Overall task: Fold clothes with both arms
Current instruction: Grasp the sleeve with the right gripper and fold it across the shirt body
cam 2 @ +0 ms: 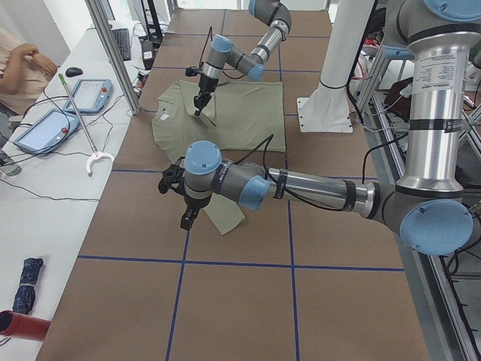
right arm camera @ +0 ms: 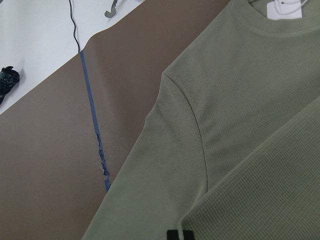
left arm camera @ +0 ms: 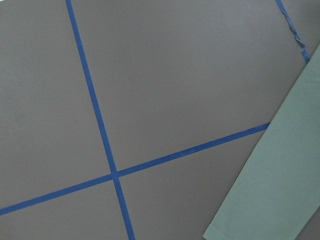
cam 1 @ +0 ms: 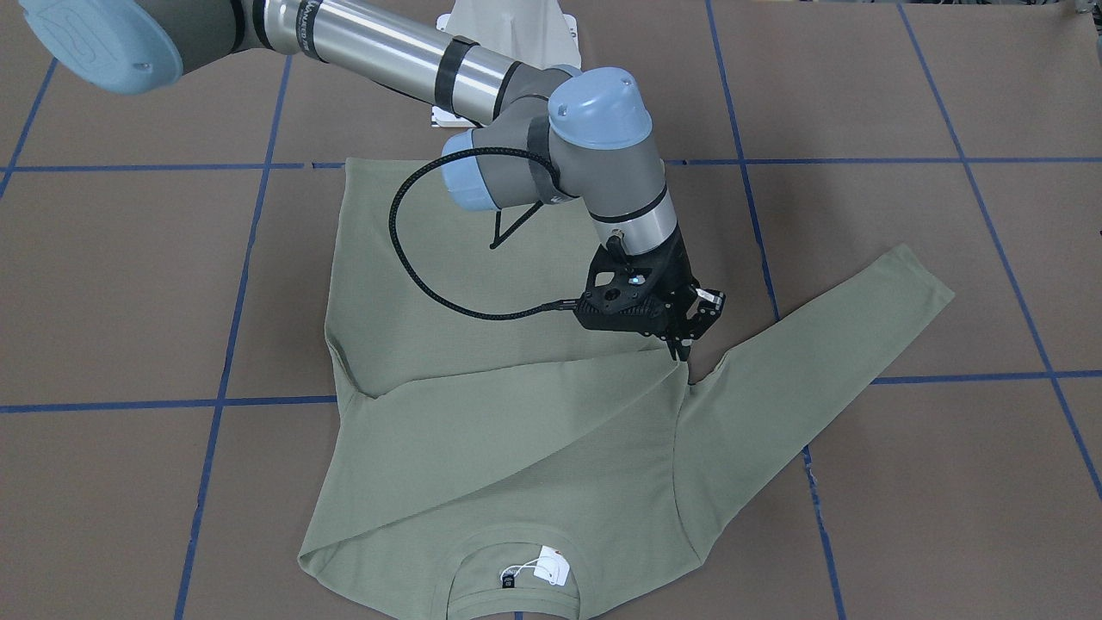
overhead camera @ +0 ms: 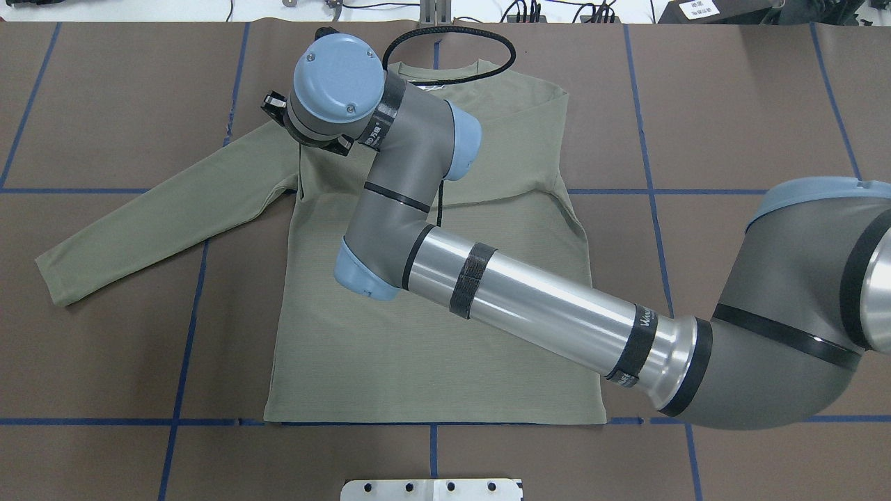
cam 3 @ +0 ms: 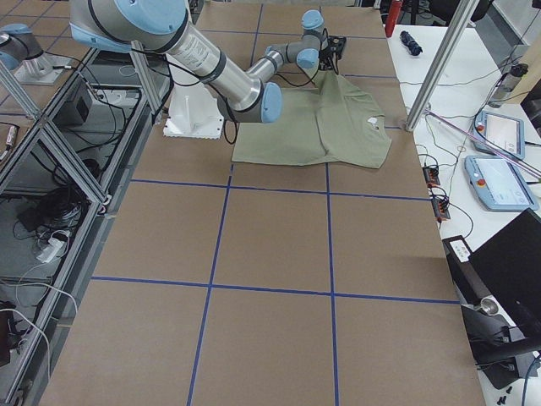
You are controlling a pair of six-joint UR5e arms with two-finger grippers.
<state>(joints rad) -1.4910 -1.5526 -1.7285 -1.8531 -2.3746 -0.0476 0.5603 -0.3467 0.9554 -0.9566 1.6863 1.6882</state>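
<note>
The clothes are one sage-green long-sleeved shirt [cam 1: 482, 284] [overhead camera: 418, 348], lying flat with its collar and white hang tag [cam 1: 551, 568] away from the robot. One sleeve is folded across the chest. Its end comes to a point under my right gripper [cam 1: 686, 344] [right arm camera: 179, 234], which is shut on it near the opposite armpit. The other sleeve [cam 1: 826, 362] [overhead camera: 160, 216] lies stretched out on the table. My left gripper [cam 2: 186, 218] hangs near that sleeve's cuff [left arm camera: 280, 175]. It shows only in the exterior left view, so I cannot tell whether it is open or shut.
Brown paper with a blue tape grid [cam 1: 258, 258] covers the table. The white pedestal base [overhead camera: 431, 489] stands at the robot's edge. The right arm's black cable [cam 1: 405, 250] loops over the shirt body. Tablets [cam 2: 90, 94] and a seated person are beside the table's far side.
</note>
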